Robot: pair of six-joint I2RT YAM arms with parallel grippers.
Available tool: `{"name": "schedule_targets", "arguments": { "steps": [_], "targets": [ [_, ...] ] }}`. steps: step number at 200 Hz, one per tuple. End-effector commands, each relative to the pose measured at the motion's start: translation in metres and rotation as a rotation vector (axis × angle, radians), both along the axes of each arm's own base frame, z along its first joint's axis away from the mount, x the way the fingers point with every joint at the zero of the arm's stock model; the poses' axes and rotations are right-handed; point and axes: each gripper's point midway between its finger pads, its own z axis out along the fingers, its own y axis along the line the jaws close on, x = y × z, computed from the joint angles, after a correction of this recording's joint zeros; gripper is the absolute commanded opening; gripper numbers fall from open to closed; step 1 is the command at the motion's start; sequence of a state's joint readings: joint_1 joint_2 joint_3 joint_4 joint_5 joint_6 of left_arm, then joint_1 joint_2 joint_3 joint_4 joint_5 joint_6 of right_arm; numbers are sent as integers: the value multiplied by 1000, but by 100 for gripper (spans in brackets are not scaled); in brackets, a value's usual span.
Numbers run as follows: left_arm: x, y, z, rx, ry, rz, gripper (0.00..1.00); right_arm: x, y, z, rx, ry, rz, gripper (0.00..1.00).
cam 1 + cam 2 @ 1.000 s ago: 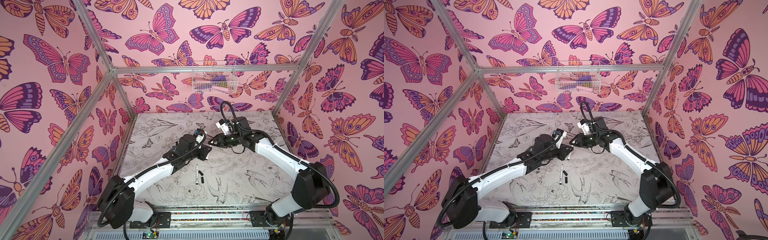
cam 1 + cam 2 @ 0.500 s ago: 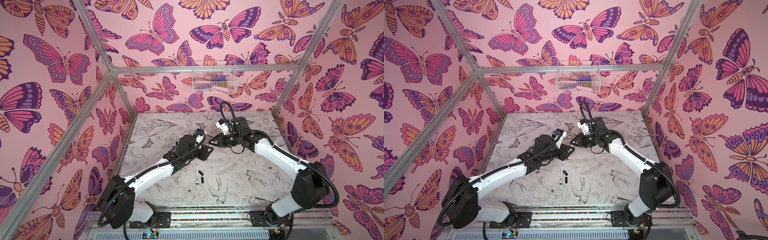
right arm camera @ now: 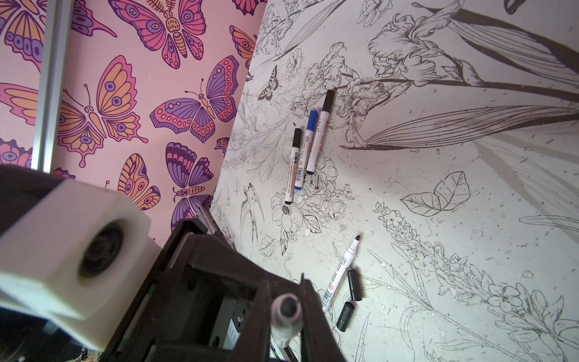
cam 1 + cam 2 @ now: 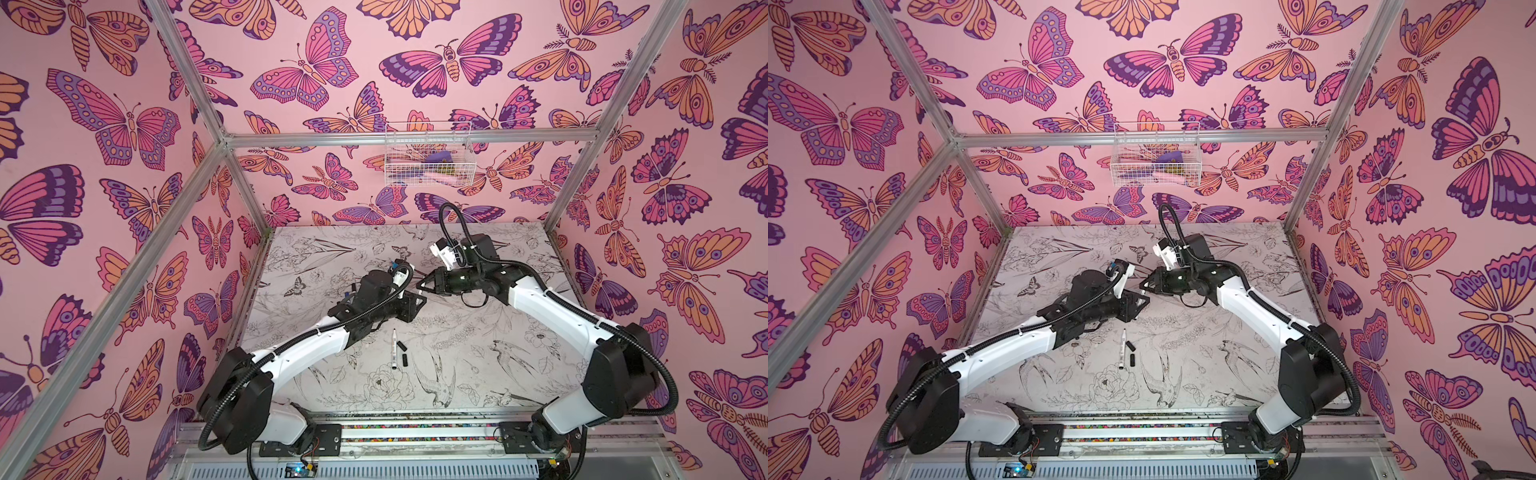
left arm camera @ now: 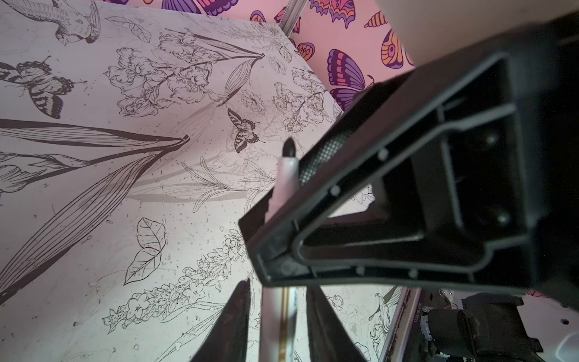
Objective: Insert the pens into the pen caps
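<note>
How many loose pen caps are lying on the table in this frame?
2. The first cap, black, lies alongside the barrel of the uncapped pen; the second cap, also black, lies by that pen's rear end. Others may be hidden.

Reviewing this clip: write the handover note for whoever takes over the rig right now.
Grippers: the right gripper is shut on the held pen, which is uncapped and above the table. The left gripper is open, its fingers either side of that pen's barrel.
Table: three capped pens lie together. A loose pen, uncapped, lies beside two black caps.
Done: three pens capped.
Left: cap the held pen and the loose pen.
</note>
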State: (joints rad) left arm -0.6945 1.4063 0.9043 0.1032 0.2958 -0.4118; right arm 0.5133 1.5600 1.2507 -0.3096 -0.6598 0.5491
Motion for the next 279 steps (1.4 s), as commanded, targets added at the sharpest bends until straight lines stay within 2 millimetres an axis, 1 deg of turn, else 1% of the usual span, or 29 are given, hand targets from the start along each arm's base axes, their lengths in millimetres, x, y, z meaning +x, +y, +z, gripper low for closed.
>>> {"name": "schedule_targets", "arguments": {
  "steps": [1, 17, 34, 81, 98, 117, 138, 146, 153, 163, 168, 174, 180, 185, 193, 207, 211, 212, 214, 221, 229, 230, 232, 234, 242, 251, 264, 279],
  "targets": [
    [-2, -6, 1, -2, 7, -27, 33, -2, 5, 17, 26, -57, 30, 5],
    [-1, -7, 0, -1, 12, -33, 33, -4, 5, 16, 21, -55, 34, 5],
    [0, -8, 0, -1, 12, -34, 29, -4, 5, 14, 14, -52, 36, 4],
    [0, -9, 1, -3, 15, -33, 29, -6, 4, 10, 2, -52, 42, 3],
    [0, -9, 2, -3, 13, -35, 26, -6, 4, 10, 1, -52, 41, 3],
    [-1, -9, 1, 0, 17, -38, 19, -6, 3, 10, -3, -55, 36, 2],
    [-2, -7, -1, 10, 24, -31, 8, -7, 3, 10, -8, -61, 41, 2],
    [-1, -4, -1, 11, 25, -17, 3, -10, 2, 8, -17, -64, 50, 6],
    [1, 0, -2, 17, 26, 9, 0, -13, 2, 6, -32, -72, 65, 16],
    [7, 11, -7, 32, 41, 80, 0, -26, 3, 1, -60, -92, 115, 35],
    [11, 19, -10, 39, 51, 126, 0, -34, 5, -3, -80, -100, 150, 41],
    [17, 31, -14, 48, 63, 192, 0, -40, 3, -11, -130, -124, 175, 45],
    [22, 46, -19, 61, 81, 274, 0, -47, 2, -18, -165, -138, 205, 47],
    [26, 59, -26, 74, 98, 344, 0, -55, 1, -27, -210, -152, 235, 48],
    [31, 82, -30, 86, 114, 453, 0, -65, -2, -42, -271, -161, 273, 48],
    [33, 123, -43, 104, 162, 635, 0, -82, -3, -66, -341, -141, 335, 48],
    [32, 134, -51, 118, 187, 686, 0, -86, -3, -73, -363, -133, 348, 48],
    [32, 138, -46, 107, 179, 700, 0, -87, -3, -75, -368, -131, 351, 48],
    [31, 144, -44, 101, 178, 724, 0, -88, -3, -78, -378, -128, 355, 48],
    [29, 162, -47, 109, 197, 794, 0, -94, -2, -89, -406, -112, 376, 47],
    [26, 177, -50, 118, 218, 848, 0, -102, 1, -98, -430, -113, 408, 46],
    [26, 178, -50, 118, 219, 852, 0, -102, 1, -99, -434, -114, 409, 46],
    [26, 181, -51, 121, 222, 860, 0, -104, 2, -108, -451, -96, 421, 46],
    [25, 183, -52, 124, 225, 867, 0, -105, 3, -113, -466, -91, 426, 46],
    [25, 189, -52, 129, 229, 875, 0, -107, 6, -125, -509, -90, 447, 45],
    [24, 192, -50, 136, 231, 876, 0, -110, 10, -135, -556, -91, 478, 44],
    [22, 193, -49, 141, 230, 875, 0, -108, 16, -145, -612, -96, 501, 44],
    [23, 194, -46, 133, 227, 878, 0, -105, 26, -153, -637, -101, 524, 43]
  ]
}}
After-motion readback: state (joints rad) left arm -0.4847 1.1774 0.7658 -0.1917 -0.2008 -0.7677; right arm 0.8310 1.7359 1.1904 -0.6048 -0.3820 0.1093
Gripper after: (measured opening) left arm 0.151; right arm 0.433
